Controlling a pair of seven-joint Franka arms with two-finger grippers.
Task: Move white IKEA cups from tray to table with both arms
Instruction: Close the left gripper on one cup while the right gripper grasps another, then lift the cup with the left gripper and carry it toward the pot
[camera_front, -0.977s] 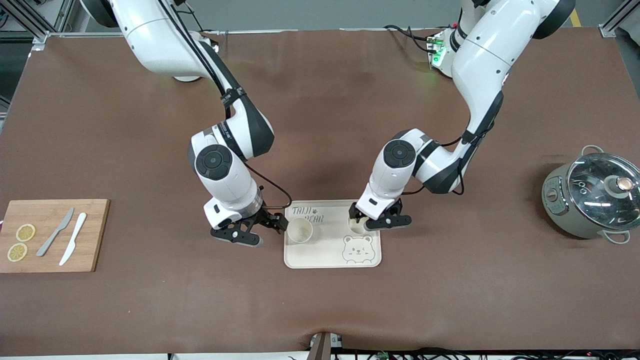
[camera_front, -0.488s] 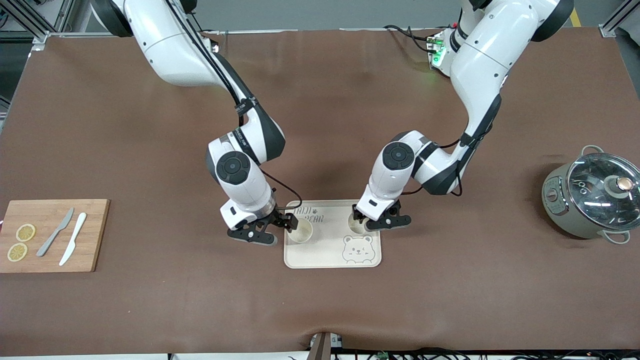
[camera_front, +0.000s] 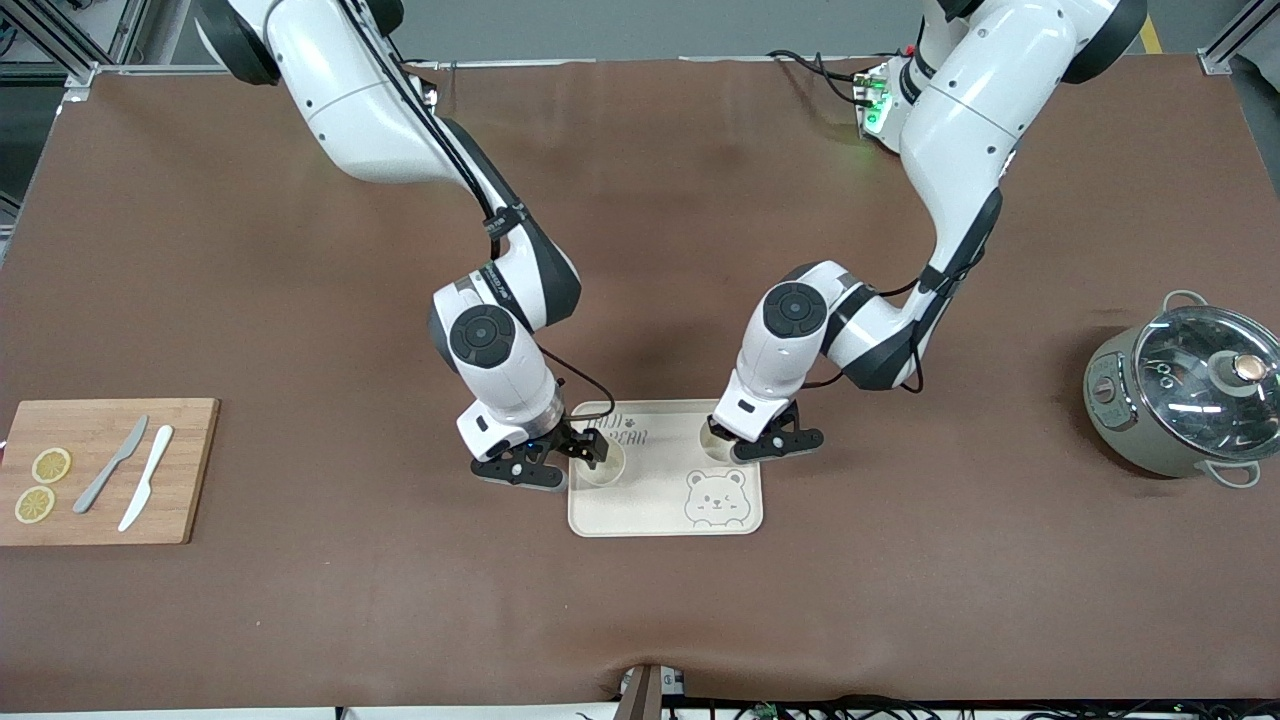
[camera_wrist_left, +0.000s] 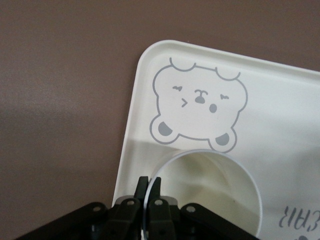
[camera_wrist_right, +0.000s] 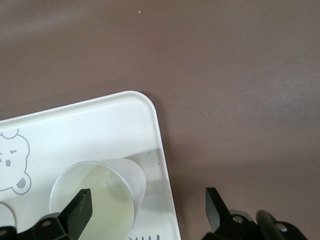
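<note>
Brown surface (camera_front: 640, 620), wide and matte, carrying three groups. Dead centre sits the cream tray (camera_front: 660, 510) with the bear print, flat on the surface. Out toward the right arm's end lies a wooden board (camera_front: 190, 470), square to the edge, about as near the front camera as the tray. Over at the left arm's end stands the grey pot (camera_front: 1130, 420) with its glass lid, well apart from the tray and a touch farther from the front camera.
</note>
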